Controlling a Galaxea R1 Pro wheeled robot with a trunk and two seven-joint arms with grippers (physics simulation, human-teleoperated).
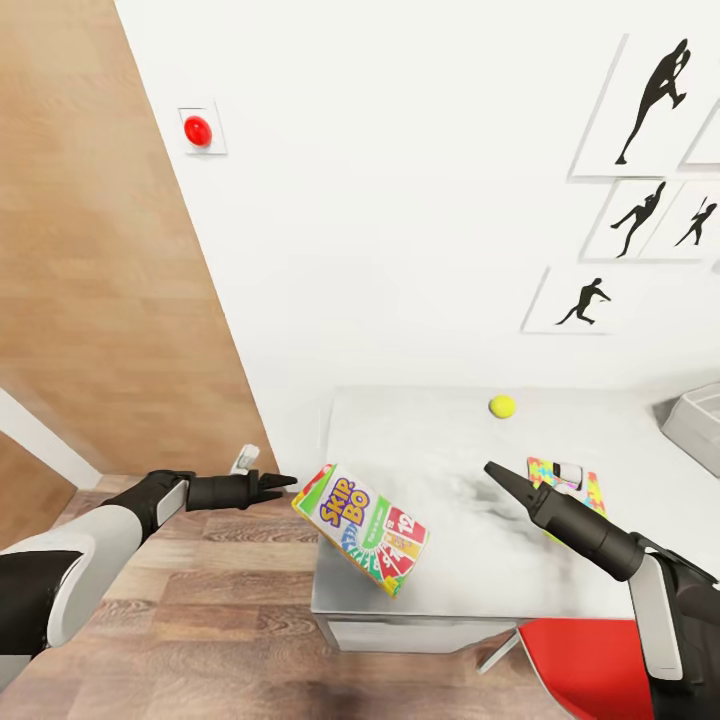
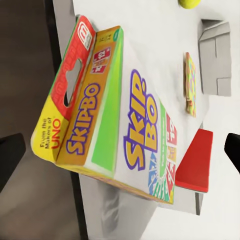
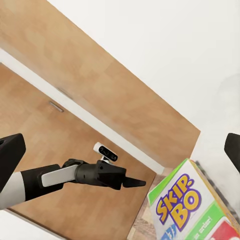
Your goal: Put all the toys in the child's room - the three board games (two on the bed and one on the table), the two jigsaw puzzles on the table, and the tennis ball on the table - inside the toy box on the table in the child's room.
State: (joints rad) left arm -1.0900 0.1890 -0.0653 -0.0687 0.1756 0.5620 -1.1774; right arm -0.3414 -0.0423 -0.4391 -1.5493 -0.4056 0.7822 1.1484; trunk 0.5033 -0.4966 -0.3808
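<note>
The Skip-Bo game box lay tilted over the near left corner of the table, partly overhanging, its long axis running from the table's left edge toward its front edge. The left claw sat just beside its upper corner, apparently apart from it, holding nothing; whether its fingers were parted I cannot tell. The right claw hovered farther off over the tabletop, fingers wide apart and empty. The ball and a jigsaw sat on the table; the grey tray lay far right, contents hidden.
</note>
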